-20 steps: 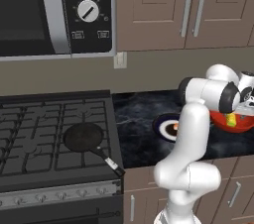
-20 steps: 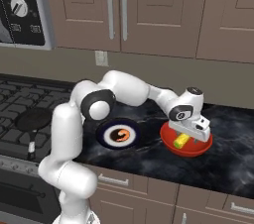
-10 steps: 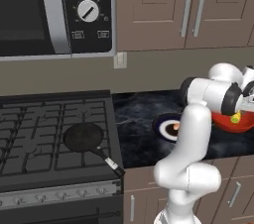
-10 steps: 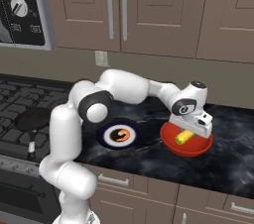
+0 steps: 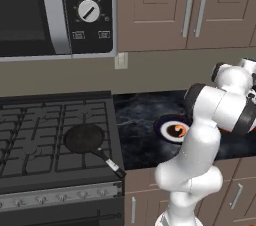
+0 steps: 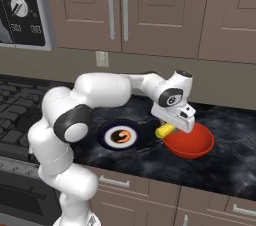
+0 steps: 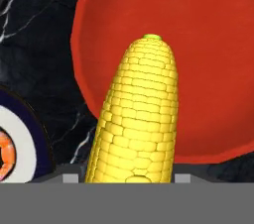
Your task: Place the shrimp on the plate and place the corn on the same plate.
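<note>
- One yellow corn cob point(image 6: 164, 130) sits clamped in the gripper point(image 6: 170, 129), lifted over the left rim of the red bowl point(image 6: 192, 144).
- The corn point(image 7: 136, 119) hangs between bowl point(image 7: 198, 44) and plate point(image 7: 25, 139).
- The shrimp point(image 6: 121, 136) lies at the centre of the navy-rimmed plate point(image 6: 106, 132) on the dark counter point(image 6: 225, 170).
- A black frying pan point(image 5: 85, 139) rests on the stove point(image 5: 30, 135).

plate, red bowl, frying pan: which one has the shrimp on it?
The plate: navy rim, white ring, orange shrimp at its centre. The red bowl and frying pan hold none.
</note>
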